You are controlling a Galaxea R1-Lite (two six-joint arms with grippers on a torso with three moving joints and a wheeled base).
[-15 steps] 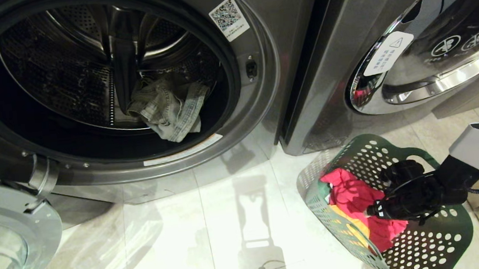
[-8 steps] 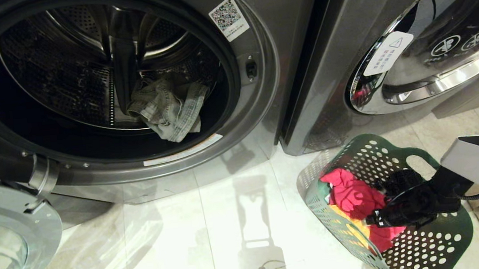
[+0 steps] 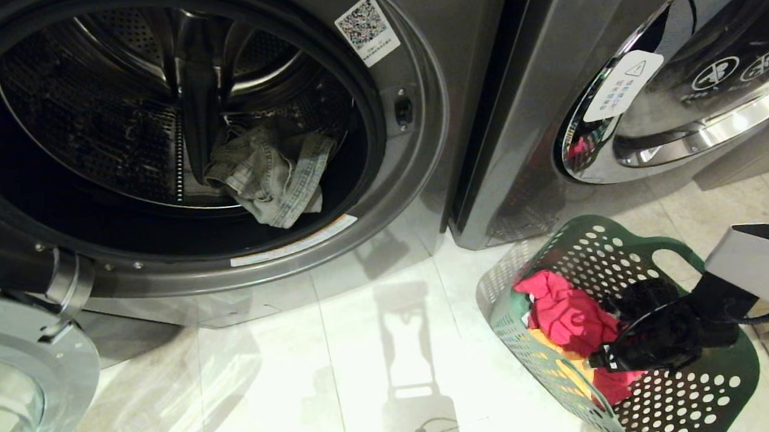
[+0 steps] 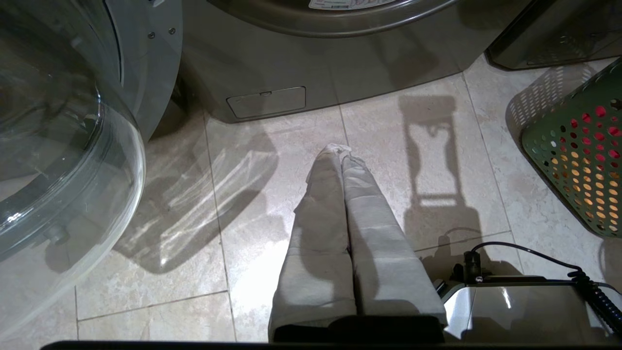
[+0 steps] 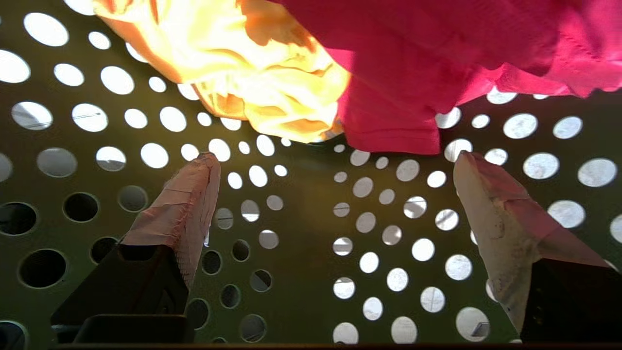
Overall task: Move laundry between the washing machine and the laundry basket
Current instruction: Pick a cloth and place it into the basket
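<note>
The washing machine [image 3: 422,170] stands with its door open, and a grey-green denim garment [image 3: 271,177] lies in the drum. The dark green laundry basket [image 3: 663,401] sits on the floor at the lower right, holding a red garment [image 3: 567,315] over a yellow one [image 3: 572,371]. My right gripper [image 3: 618,331] reaches down inside the basket, open and empty. In the right wrist view it [image 5: 335,163] faces the perforated wall [image 5: 301,218], just short of the red garment [image 5: 437,58] and the yellow one [image 5: 262,82]. My left gripper [image 4: 340,148] is parked over the floor, shut and empty.
The washer's open glass door [image 3: 6,393] juts out at the lower left. A neighbouring machine [image 3: 660,76] with its door shut stands right behind the basket. Pale tiled floor [image 3: 384,357] lies between the washer and the basket.
My right arm has sunk lower into the basket, bringing the open gripper nearer the red and yellow garments. The left arm and the laundry in the drum have not moved.
</note>
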